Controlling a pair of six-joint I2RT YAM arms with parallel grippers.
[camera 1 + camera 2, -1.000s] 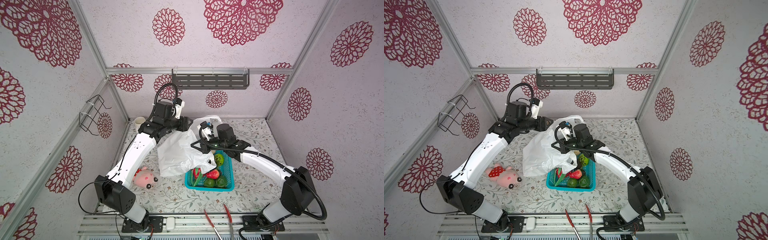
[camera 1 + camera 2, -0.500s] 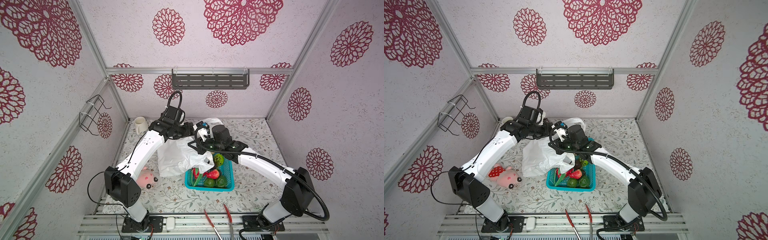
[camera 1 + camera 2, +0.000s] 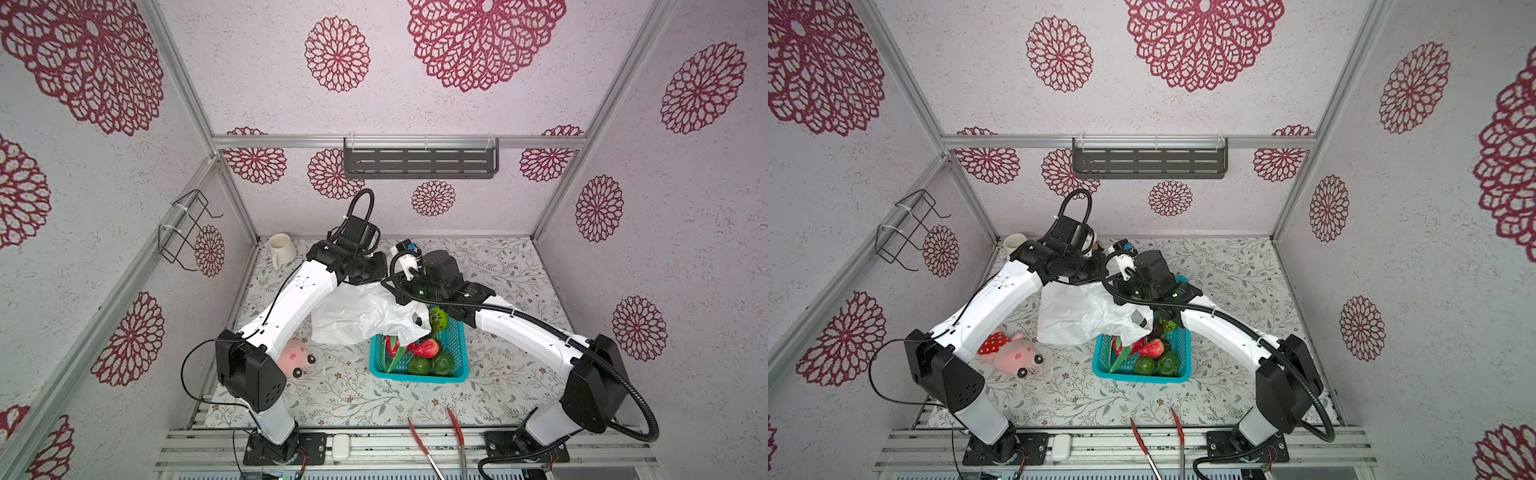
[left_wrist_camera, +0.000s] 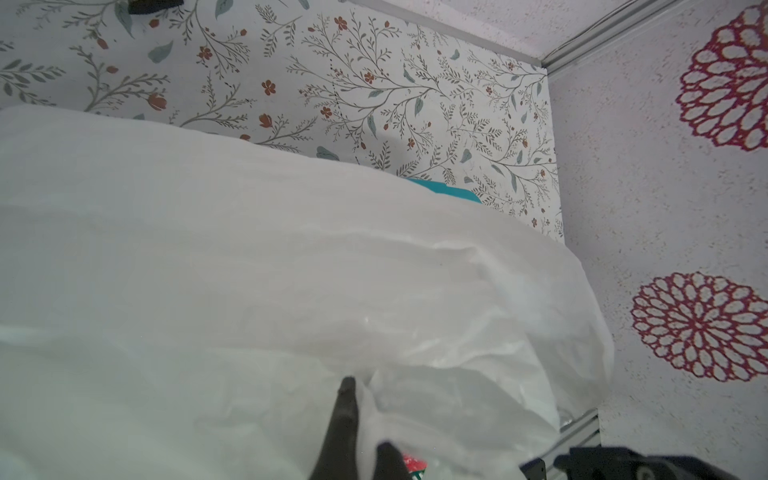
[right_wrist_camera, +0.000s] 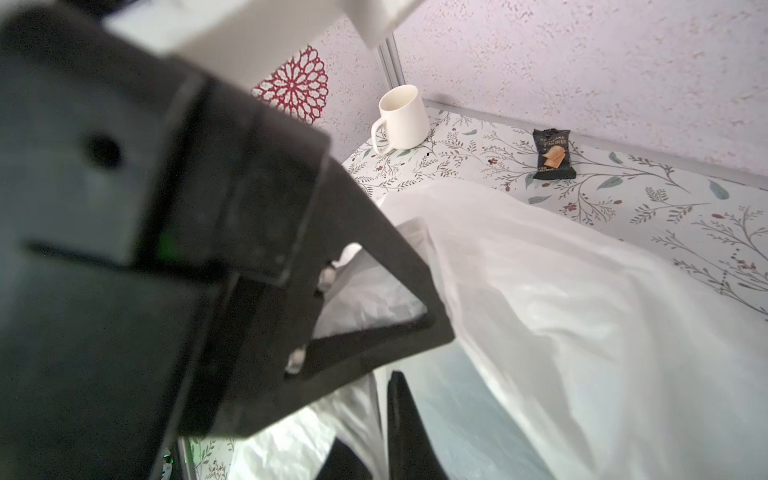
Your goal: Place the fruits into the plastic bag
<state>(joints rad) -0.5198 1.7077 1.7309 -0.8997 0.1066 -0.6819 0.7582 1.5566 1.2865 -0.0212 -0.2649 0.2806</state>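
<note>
I hold the plastic bag (image 3: pixel 357 316) just beyond the teal basket (image 3: pixel 415 377). The left gripper (image 4: pixel 365 415) is clamped on its film and the right gripper (image 5: pixel 374 415) is narrow on it. The fruits (image 3: pixel 426 349) lie in the basket, below the sagging bag and nearer my right arm.

I find the plastic bag (image 3: pixel 361 316) thin, white and crinkled, raised at its far edge and sagging forward, with its lower corner draped over the far-left part of the teal basket (image 3: pixel 415 377). The fruits lie in that basket. A kiwi half (image 3: pixel 439 319) sits at the far end and a red strawberry-like fruit (image 3: pixel 427 348) mid-basket. A dragon fruit (image 3: pixel 392 353) is partly under the bag, and two green round fruits (image 3: pixel 419 365) lie along the near wall.
</note>
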